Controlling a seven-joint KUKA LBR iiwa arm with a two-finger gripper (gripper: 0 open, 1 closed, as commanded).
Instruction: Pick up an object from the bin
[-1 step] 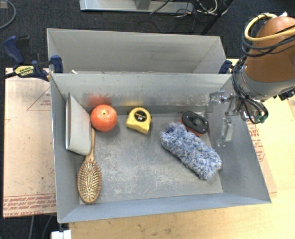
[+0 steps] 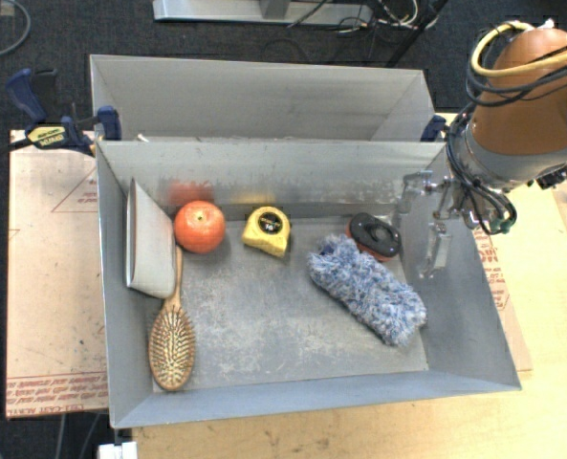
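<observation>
Claw (image 2: pixel 420 254) hangs low by right wall of grey metal bin (image 2: pixel 264 165), fingers spread, nothing between them. Small black round disc with red edge (image 2: pixel 375 235) lies just left of it, fluffy blue-grey duster (image 2: pixel 367 290) near, lower left.

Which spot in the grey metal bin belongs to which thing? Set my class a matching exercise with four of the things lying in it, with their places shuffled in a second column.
Things
1. round red-orange apple
2. yellow tape measure
3. oval wooden hairbrush
4. fluffy blue-grey duster

Places
A. front left corner of the bin
B. right half of the floor, lying slantwise
C. back left, beside the pale flat box
D. near the back wall, about midway across

Pairs: 1-C, 2-D, 3-A, 4-B
</observation>
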